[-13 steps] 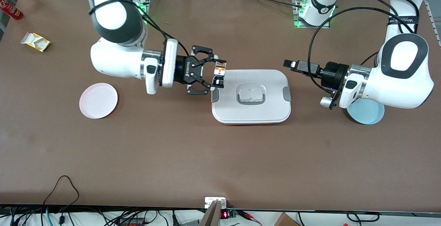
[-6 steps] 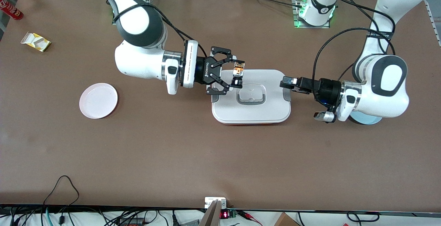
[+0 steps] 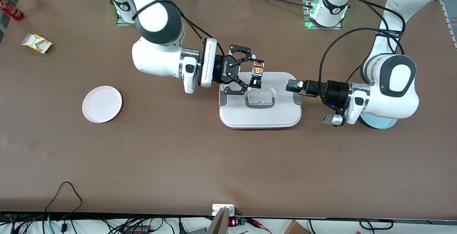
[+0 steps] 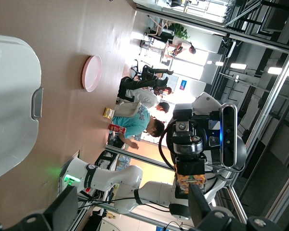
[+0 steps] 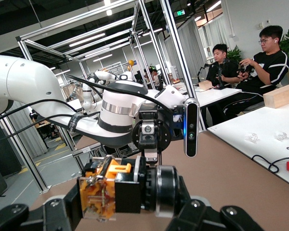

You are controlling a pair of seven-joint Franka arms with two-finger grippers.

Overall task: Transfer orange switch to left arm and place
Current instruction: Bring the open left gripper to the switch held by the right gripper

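Observation:
My right gripper [image 3: 257,73] is shut on the orange switch [image 3: 256,70] and holds it in the air over the white box [image 3: 260,114], above the lid near its handle. In the right wrist view the switch [image 5: 108,190] lies sideways between the jaws, orange body and black cylinder showing. My left gripper [image 3: 290,84] is open and empty, level over the box's edge toward the left arm's end, pointing at the switch with a gap between. In the left wrist view its fingers [image 4: 65,209] stand wide apart, with the switch [image 4: 190,180] ahead of them.
A pink plate [image 3: 102,104] lies toward the right arm's end of the table. A light blue plate [image 3: 378,122] lies under the left arm. A yellow packet [image 3: 36,43] and a red can [image 3: 10,8] sit at the right arm's corner.
My right gripper has carried the switch from the box's edge to over its lid. My left gripper has moved in to the box's edge, toward the switch.

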